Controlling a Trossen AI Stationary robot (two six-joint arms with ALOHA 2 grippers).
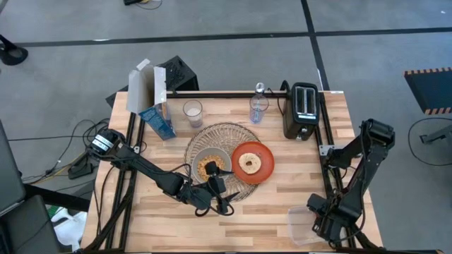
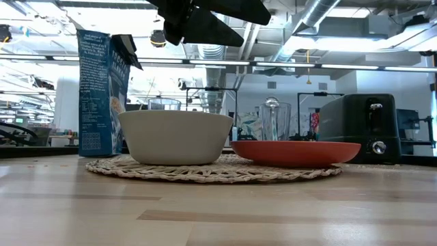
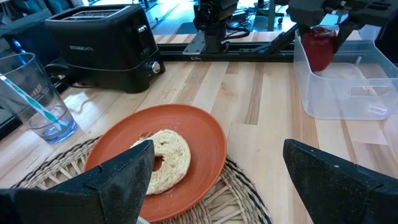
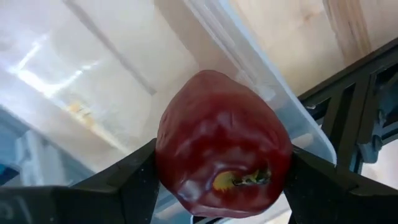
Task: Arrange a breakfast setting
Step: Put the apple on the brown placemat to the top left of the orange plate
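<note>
Lifting: right gripper point(image 4: 217, 180) clamped on apple point(image 4: 221, 146) above clear bin point(image 3: 339, 87); raise straight, clearing walls; left gripper point(image 3: 214, 180) spread wide.

The high view looks straight down from well above, taking in the whole pale wooden table point(image 1: 296, 190) and floor around it. The low view sits at tabletop height, near the round woven mat point(image 2: 212, 169), facing level across it to the room behind. The left wrist view looks forward and slightly down, close over the round orange plate point(image 3: 205, 140), toward the black toaster point(image 3: 102, 43) that the high and low views share. The right wrist view is pressed close to a small red apple point(image 4: 224, 152) above a clear plastic tub point(image 4: 112, 81), the same pair seen farther off in the left wrist view.
</note>
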